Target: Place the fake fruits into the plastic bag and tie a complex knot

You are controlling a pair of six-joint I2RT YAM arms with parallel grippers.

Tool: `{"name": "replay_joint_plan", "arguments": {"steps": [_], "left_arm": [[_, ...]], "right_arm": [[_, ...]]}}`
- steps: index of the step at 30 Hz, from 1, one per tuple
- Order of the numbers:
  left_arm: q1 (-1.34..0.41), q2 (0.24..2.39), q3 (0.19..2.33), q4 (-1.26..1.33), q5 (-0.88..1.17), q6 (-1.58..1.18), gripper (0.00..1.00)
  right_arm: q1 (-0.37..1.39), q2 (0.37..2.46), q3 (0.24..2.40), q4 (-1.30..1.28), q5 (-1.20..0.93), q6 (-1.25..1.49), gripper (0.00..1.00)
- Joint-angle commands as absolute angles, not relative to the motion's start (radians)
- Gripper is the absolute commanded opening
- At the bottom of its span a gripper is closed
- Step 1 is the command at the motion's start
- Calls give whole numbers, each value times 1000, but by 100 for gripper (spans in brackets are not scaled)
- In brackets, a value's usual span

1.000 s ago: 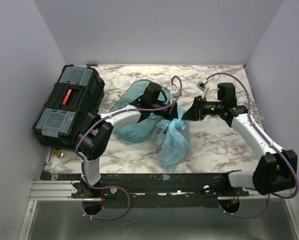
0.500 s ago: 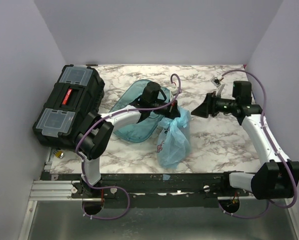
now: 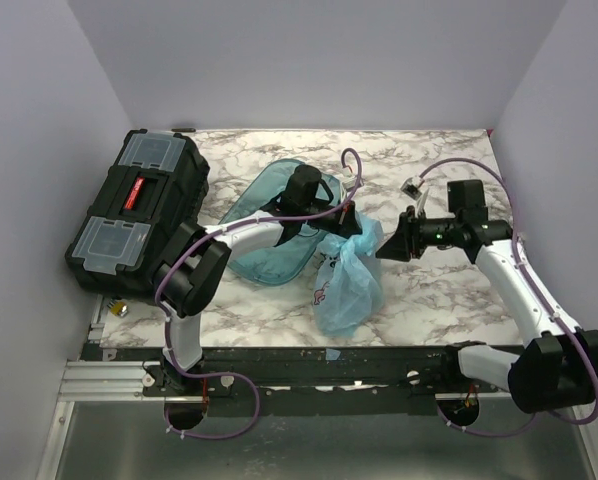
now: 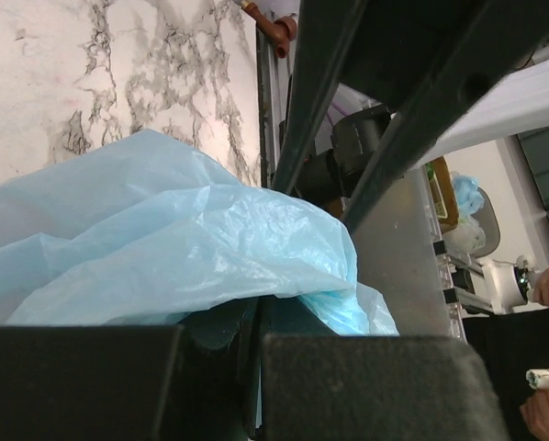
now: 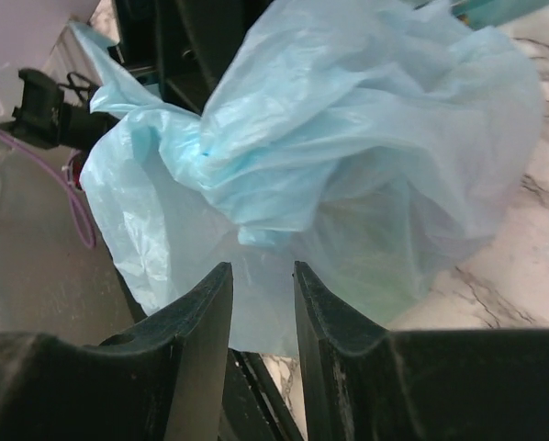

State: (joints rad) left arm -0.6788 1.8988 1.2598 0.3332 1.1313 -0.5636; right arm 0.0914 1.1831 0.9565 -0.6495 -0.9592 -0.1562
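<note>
The light-blue plastic bag (image 3: 347, 285) stands bulging on the marble table, its gathered top up. My left gripper (image 3: 345, 222) reaches over the tray and is shut on the bag's top film; the left wrist view shows the film (image 4: 164, 239) pinched between the closed jaws (image 4: 256, 312). My right gripper (image 3: 386, 246) is just right of the bag's top, open. In the right wrist view its jaws (image 5: 261, 280) stand slightly apart in front of the bag (image 5: 366, 156), below a twisted bunch of film (image 5: 242, 197). No fruits show distinctly; only a faint green tint through the film.
A rigid teal oval tray (image 3: 264, 205) lies behind and left of the bag, under my left arm. A black toolbox (image 3: 139, 210) stands at the far left. Walls close in the left, back and right sides. The table's front edge runs just below the bag.
My right gripper pulled back to the right, away from the bag, then came back left and lower to the bag's top. My left gripper kept its hold in place.
</note>
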Motion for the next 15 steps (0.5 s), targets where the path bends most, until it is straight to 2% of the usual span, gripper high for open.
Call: {"name": "replay_joint_plan", "arguments": {"steps": [1, 15], "left_arm": [[-677, 1914, 1275, 356, 1157, -569, 0], [-684, 1920, 1287, 333, 1164, -550, 0]], "right_arm": [[166, 1204, 920, -532, -933, -117, 36], [231, 1284, 988, -392, -889, -67, 38]]}}
